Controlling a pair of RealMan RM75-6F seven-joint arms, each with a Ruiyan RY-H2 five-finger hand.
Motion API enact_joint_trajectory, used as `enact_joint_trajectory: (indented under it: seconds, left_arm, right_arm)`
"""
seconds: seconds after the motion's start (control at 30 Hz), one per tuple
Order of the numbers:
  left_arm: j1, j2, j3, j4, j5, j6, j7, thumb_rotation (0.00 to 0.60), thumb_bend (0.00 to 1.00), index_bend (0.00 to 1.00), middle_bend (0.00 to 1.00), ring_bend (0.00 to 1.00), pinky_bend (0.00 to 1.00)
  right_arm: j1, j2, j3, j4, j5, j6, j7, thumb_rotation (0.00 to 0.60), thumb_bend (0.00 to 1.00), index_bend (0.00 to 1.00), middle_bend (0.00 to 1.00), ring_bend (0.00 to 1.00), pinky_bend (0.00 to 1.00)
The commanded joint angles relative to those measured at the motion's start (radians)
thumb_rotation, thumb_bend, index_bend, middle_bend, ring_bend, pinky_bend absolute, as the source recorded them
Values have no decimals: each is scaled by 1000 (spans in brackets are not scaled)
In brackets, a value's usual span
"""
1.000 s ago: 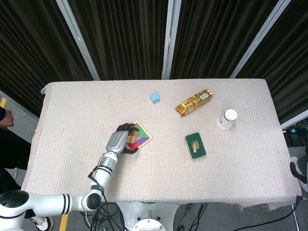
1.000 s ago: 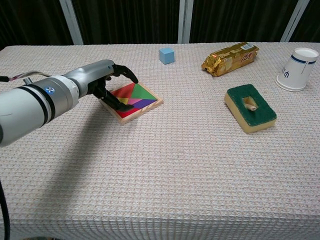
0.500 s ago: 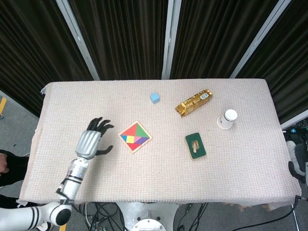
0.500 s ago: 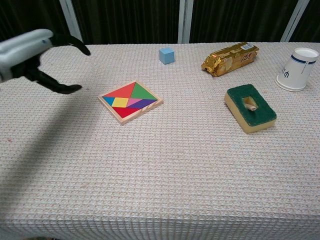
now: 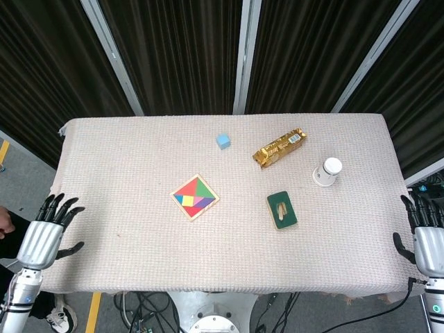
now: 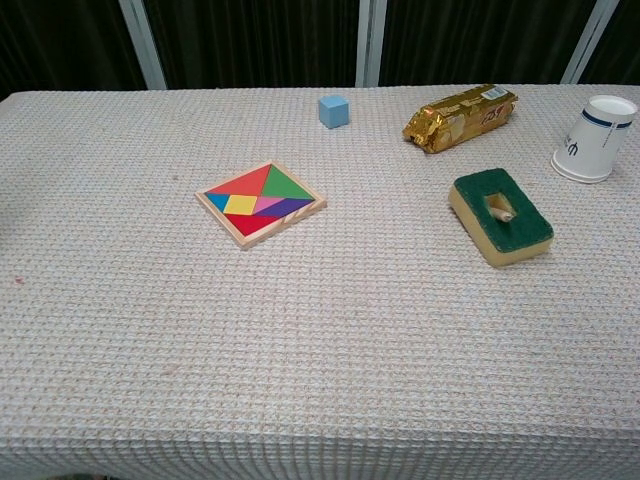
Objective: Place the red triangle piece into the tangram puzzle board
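Observation:
The tangram puzzle board (image 5: 195, 197) (image 6: 261, 202) lies a little left of the table's middle, its wooden frame filled with coloured pieces. A red triangle piece (image 5: 186, 189) (image 6: 246, 182) sits flush in the board's upper left part. My left hand (image 5: 43, 236) hangs off the table's left front corner, fingers spread, holding nothing. My right hand (image 5: 424, 234) is off the right front corner, fingers apart and empty. Neither hand shows in the chest view.
A small blue cube (image 5: 223, 141) (image 6: 334, 110) sits behind the board. A gold snack packet (image 5: 279, 147) (image 6: 460, 116), a white paper cup (image 5: 327, 172) (image 6: 593, 138) upside down and a green-topped sponge (image 5: 282, 209) (image 6: 500, 214) lie to the right.
My left hand has let go at the board and drawn back left and toward me, off the table's edge. The right hand has come into the head view.

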Motion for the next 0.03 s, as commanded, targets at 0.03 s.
enact_joint_trajectory:
  seconds: [0.03]
  left_arm:
    - [14,4,-9,11,-6,-17,-9,600,84,215,123,0,8]
  right_arm:
    - [1,-5,-2,-11,8,-3,-17,600,292,0,0,0,0]
